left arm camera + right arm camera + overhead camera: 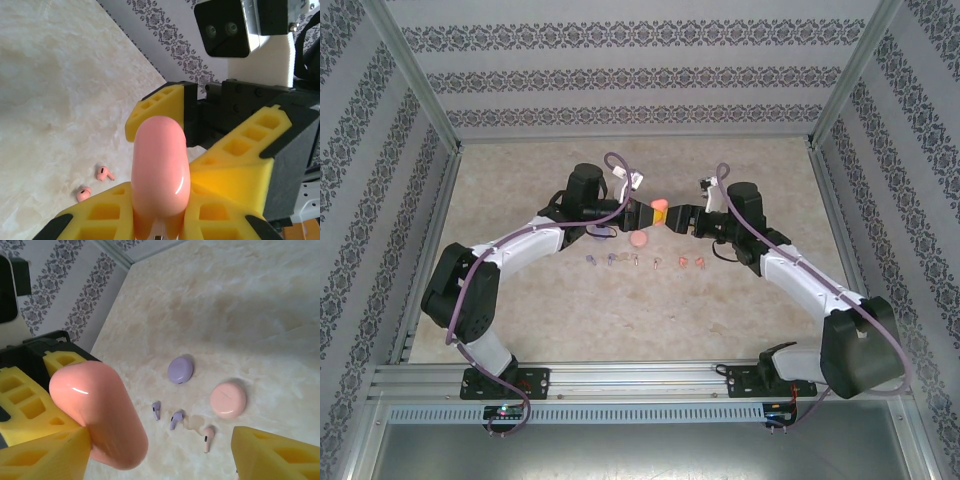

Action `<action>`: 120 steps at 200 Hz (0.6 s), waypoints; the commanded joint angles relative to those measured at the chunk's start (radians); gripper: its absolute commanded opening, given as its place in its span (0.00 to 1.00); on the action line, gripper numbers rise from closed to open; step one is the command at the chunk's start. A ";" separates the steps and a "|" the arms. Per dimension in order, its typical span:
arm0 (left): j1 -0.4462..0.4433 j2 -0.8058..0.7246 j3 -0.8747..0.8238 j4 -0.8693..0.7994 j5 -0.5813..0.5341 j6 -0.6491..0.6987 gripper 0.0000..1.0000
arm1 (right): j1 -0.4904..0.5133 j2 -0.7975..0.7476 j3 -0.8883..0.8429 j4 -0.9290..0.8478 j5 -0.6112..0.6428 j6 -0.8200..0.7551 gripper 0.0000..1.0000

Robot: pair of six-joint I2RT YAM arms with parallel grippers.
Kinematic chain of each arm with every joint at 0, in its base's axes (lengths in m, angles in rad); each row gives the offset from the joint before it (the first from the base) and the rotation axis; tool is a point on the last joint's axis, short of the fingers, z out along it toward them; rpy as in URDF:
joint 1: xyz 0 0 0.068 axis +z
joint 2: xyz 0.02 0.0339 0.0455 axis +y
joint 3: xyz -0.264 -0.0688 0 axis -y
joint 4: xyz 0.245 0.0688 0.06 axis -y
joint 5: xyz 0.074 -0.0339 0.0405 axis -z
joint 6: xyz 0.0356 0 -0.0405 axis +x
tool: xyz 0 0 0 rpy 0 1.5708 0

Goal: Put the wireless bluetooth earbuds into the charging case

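Top view: both arms reach inward over table centre. Left gripper (pixel 646 212) and right gripper (pixel 680 218) meet nose to nose at salmon charging case (pixel 660 209), raised off table. Earbuds (pixel 656 263) lie in row on table, nearer bases.
Left wrist view: left jaws clamped on case.
Right wrist view: right jaws apart, one finger (pixel 45 450) touching case, other clear.

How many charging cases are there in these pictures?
3. A peach case is clamped in the left gripper, above the table. A pink case and a purple case lie on the table, apart. More may be hidden under the arms.
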 commanded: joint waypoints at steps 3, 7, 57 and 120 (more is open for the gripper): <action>0.012 -0.017 0.028 -0.006 0.041 0.026 0.00 | 0.013 0.023 0.037 0.039 -0.015 -0.023 0.73; 0.013 -0.017 0.029 -0.005 0.043 0.024 0.00 | 0.013 0.027 0.037 0.040 -0.010 -0.022 0.73; 0.013 -0.041 0.025 0.023 0.071 0.002 0.00 | -0.048 0.075 -0.006 0.083 0.034 0.012 0.67; 0.012 -0.057 0.004 0.045 0.061 -0.013 0.00 | -0.121 0.046 -0.063 0.147 -0.059 0.087 0.66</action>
